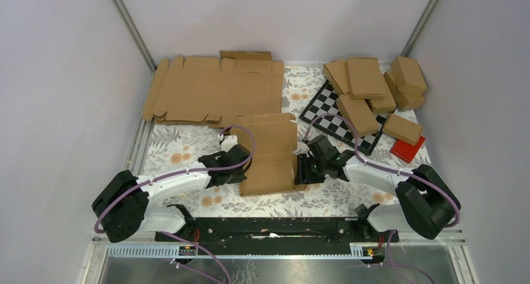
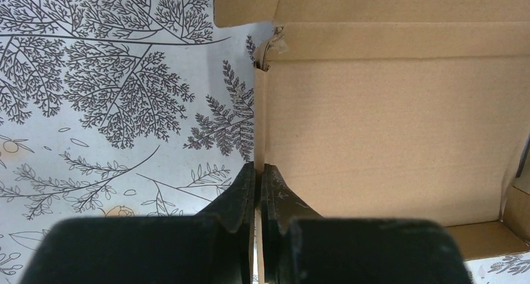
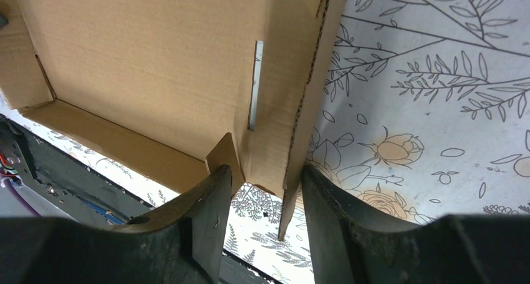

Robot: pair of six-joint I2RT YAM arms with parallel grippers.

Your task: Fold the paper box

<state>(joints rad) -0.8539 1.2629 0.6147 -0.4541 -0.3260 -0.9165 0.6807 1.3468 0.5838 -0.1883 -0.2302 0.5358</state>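
Brown paper box [image 1: 269,159]: left fingers [image 2: 240,199] clamped on one wall, right fingers [image 3: 209,209] apart astride the other, which may buckle if squeezed crooked.

So the paper box [image 1: 269,156] sits mid-table, with the left gripper [image 1: 242,166] at its left wall and the right gripper [image 1: 301,170] at its right one. Behind it lie the flat cardboard blanks [image 1: 212,90]. Back right is the checkerboard [image 1: 328,118], with folded boxes [image 1: 369,84] piled over its far side and a small flat block [image 1: 407,150] just right of it.
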